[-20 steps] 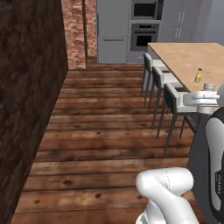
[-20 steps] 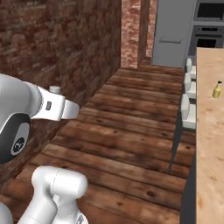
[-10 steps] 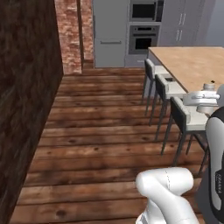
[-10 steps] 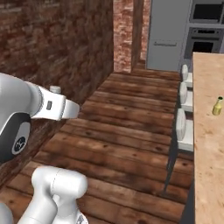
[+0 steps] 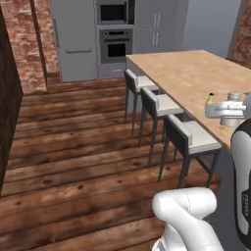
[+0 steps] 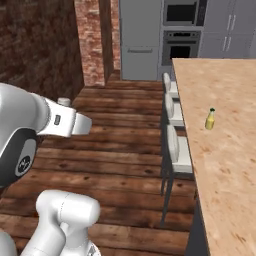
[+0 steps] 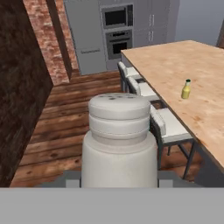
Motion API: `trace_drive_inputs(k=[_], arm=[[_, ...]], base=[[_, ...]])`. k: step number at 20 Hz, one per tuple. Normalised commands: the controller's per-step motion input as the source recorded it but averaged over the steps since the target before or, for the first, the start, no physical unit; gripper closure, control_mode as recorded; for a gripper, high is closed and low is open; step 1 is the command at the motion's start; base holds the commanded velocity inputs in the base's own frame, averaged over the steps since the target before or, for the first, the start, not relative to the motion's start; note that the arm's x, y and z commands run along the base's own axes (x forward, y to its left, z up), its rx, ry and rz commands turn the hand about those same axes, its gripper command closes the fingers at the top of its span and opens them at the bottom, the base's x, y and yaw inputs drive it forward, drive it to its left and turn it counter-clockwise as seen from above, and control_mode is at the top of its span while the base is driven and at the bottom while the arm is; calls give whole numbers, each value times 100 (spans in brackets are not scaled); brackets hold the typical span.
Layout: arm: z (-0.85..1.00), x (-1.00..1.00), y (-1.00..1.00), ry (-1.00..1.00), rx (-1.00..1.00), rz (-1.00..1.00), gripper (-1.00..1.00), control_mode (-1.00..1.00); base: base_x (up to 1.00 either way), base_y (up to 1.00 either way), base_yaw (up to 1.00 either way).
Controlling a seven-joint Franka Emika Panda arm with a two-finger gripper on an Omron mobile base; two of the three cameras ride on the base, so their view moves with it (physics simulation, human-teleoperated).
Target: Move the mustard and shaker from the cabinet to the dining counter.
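My gripper (image 7: 119, 179) is shut on the shaker (image 7: 119, 140), an off-white cylinder with a rounded top that stands upright and close in the hand view. In the left base view the shaker (image 5: 231, 119) hangs in the white hand at the near edge of the dining counter (image 5: 191, 73). The mustard (image 6: 210, 119), a slim yellow bottle with a dark cap, stands upright on the light wood counter (image 6: 225, 150). It is also in the hand view as the mustard (image 7: 186, 89), beyond and right of the shaker. The cabinet is at the far wall.
Three grey-cushioned stools (image 5: 188, 139) line the counter's near side. A grey fridge (image 5: 73, 39) and a built-in oven (image 5: 115, 46) stand at the far wall. Brick walls (image 6: 35, 45) close the left, with open wood floor (image 5: 73, 157) between.
The whole picture has swung, so the base has moved and the counter and stools now sit more to the middle. The shaker stays in the grip and the mustard stays on the counter.
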Motion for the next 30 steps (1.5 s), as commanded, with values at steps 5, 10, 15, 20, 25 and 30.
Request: trace_drive_inputs(k=[5, 10, 15, 20, 25, 30], arm=[[0, 0, 0, 0, 0, 0, 100, 100], [0, 0, 0, 0, 0, 0, 100, 100], [0, 0, 0, 0, 0, 0, 100, 100], [0, 0, 0, 0, 0, 0, 100, 100], [0, 0, 0, 0, 0, 0, 100, 100], [0, 0, 0, 0, 0, 0, 100, 100]], base=[[79, 3, -25], [65, 3, -36], [45, 0, -55], [44, 0, -57], [61, 0, -36], [62, 11, -20]])
